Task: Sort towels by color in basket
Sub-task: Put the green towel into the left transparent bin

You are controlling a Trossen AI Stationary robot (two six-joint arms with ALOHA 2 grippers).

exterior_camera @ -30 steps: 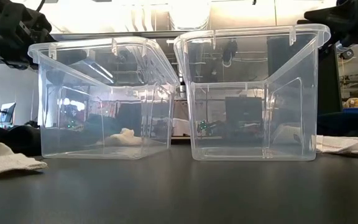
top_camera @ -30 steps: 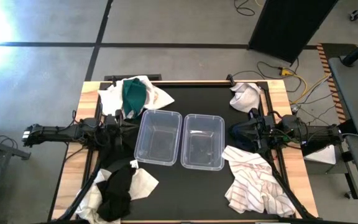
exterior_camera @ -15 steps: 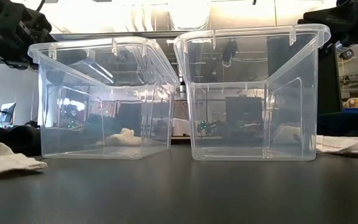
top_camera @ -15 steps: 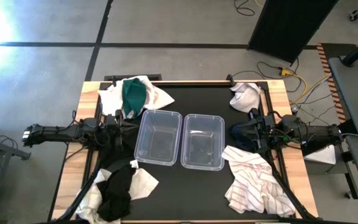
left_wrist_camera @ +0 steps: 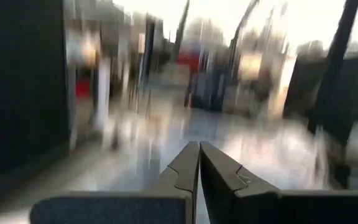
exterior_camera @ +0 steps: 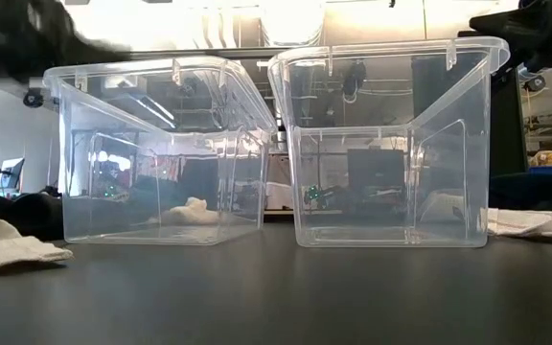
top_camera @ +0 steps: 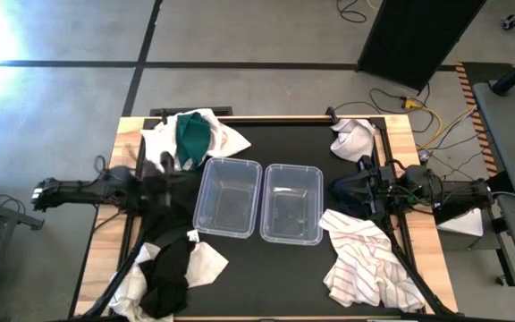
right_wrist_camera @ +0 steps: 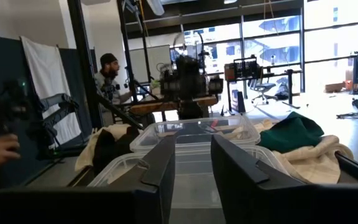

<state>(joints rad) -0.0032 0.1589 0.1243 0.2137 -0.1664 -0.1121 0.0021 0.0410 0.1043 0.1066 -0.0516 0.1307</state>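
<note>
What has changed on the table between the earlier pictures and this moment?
Only the left arm has started to move: its left gripper, shut and empty, is blurred and swinging beside the left bin. Nothing was grasped or released. The right gripper stays open by the right bin, and the towels lie unchanged.

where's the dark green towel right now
In the high view the dark green towel lies on a cream towel at the table's far left corner, just beyond the left clear bin.
</note>
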